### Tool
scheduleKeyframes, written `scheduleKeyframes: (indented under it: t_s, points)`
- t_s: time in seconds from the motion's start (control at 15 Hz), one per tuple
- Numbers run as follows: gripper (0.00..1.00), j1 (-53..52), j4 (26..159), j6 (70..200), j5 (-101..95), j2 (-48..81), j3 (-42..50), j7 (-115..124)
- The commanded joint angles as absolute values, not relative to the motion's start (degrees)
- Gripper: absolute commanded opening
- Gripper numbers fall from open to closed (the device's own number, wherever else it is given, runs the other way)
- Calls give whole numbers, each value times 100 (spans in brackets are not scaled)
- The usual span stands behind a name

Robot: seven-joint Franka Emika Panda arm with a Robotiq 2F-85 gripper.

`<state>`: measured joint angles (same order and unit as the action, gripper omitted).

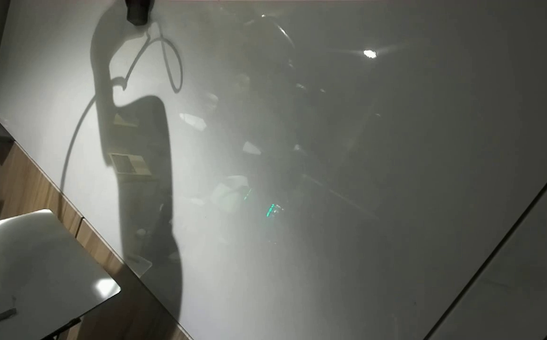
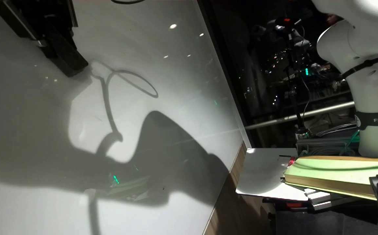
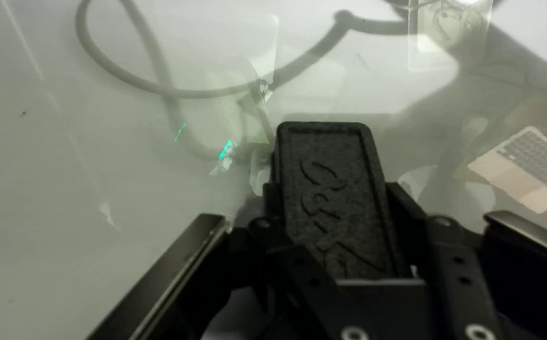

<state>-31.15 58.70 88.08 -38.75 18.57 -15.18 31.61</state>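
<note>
We see the gripper (image 3: 337, 205) clamped on a black block (image 3: 332, 193), held by its sides, presumably so its end projects past the 2 fingers (image 3: 404, 205) toward the white board (image 3: 79, 255); contact looks unclear.

Block (image 3: 334, 170) in the gripper (image 3: 333, 203) (the board (image 3: 65, 264) beyond both)

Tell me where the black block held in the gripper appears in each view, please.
In an exterior view: black block, top edge, left of centre, cut off.
In an exterior view: black block, upper left.
In the wrist view: black block, just right of centre.
Shared landmark, all views: looped shadow.
</note>
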Motion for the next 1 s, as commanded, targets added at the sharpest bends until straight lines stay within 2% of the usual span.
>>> scheduleKeyframes:
  t_s: [0.0, 0.27, 0.93]
  points:
    - [30, -2934, 5283, 9076, -4040, 2124, -1379, 2784]
    - [30, -2697, 6073, 9042, -3584, 1599, -1435, 2601]
    - [30, -1965, 9433, 9795, -2149, -112, -1427, 2283]
